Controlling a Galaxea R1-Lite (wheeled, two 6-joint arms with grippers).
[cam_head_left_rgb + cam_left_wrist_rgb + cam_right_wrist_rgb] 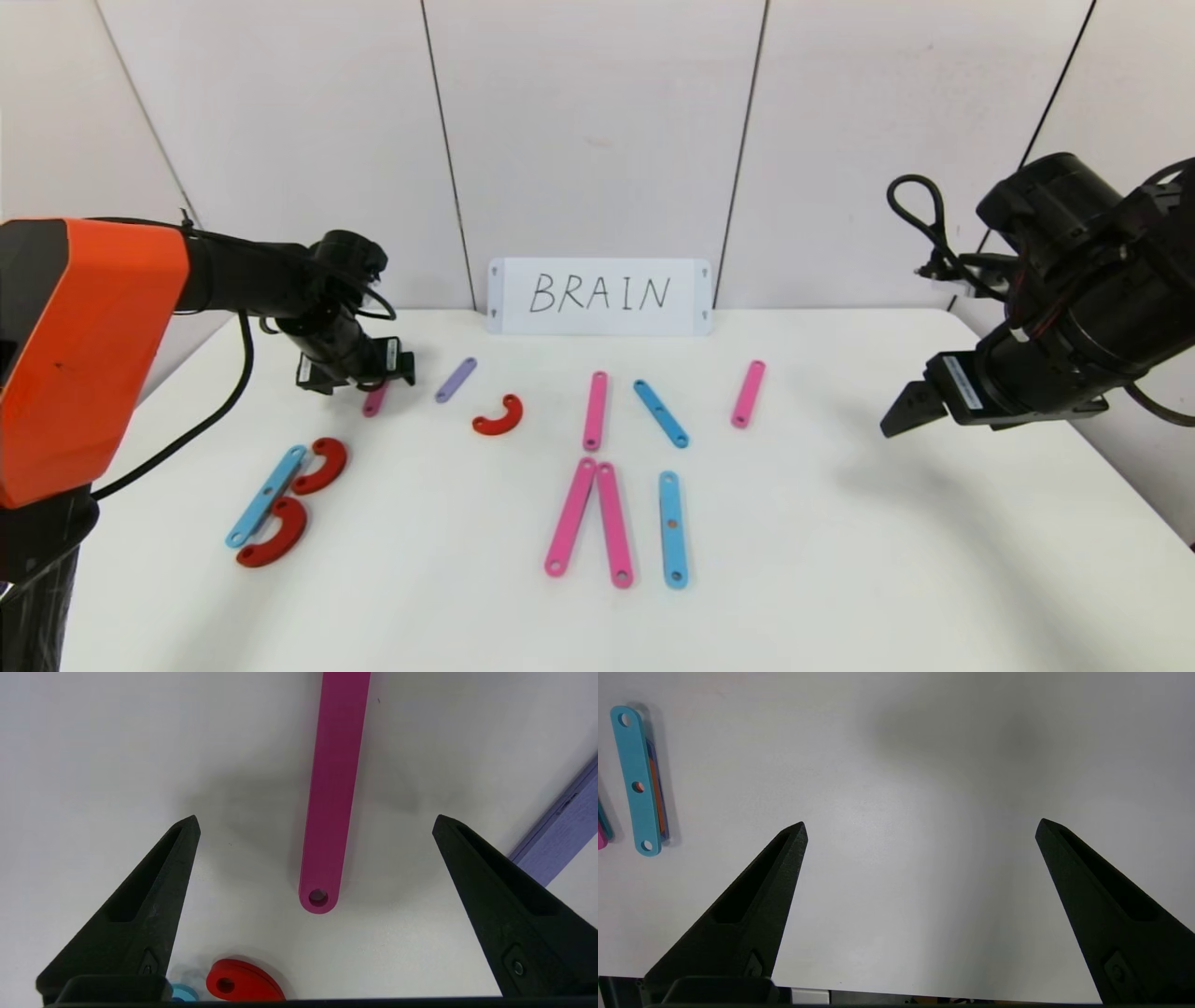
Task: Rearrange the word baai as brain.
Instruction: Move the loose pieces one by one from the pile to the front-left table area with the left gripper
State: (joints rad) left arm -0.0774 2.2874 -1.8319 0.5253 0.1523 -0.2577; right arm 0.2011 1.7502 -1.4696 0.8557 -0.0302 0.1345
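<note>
The word's flat holed pieces lie spread on the white table [840, 560]. At the near left, a light-blue strip [266, 495] and two red half-rings [320, 465] form a B. My left gripper [373, 375] hangs open low over a short pink strip [334, 788], whose end lies between the fingers untouched. A purple strip [456, 380] and another red half-ring [498, 416] lie just right of it. Pink strips [595, 411] and light-blue strips [672, 528] fill the middle. My right gripper [901, 411] is open above bare table at the right, holding nothing.
A white card [599, 295] handwritten BRAIN leans on the back wall. The right wrist view shows a light-blue strip [637, 781] far from the right gripper [920, 828] and the table's near edge. One pink strip [748, 393] lies alone, right of centre.
</note>
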